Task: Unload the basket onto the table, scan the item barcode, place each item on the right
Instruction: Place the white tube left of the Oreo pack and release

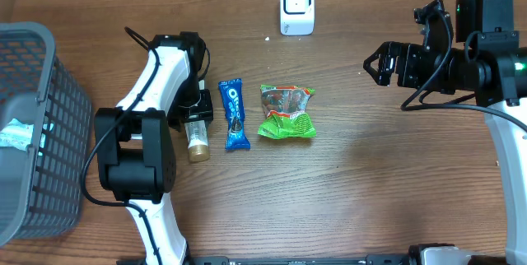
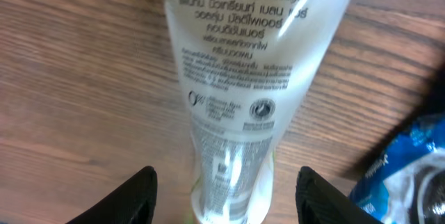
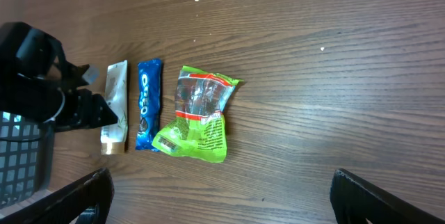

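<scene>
Between the left gripper's [image 2: 222,182] black fingers [image 2: 132,196], a pale tube [image 2: 236,78] is showing grey print and a gold cap [image 1: 198,152]. To that gripper's right, a blue packet [image 1: 235,114] is carrying white lettering. Beyond it, a bright green bag [image 1: 286,113] is showing red-orange. The table [image 1: 370,174] is showing brown wood grain.

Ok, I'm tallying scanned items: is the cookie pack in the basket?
No, the cookie pack lies on the table between the tube and the green bag.

Tube [image 3: 115,106], Oreo pack [image 3: 147,104], green bag [image 3: 198,116] side by side on table [image 3: 334,78]
</scene>
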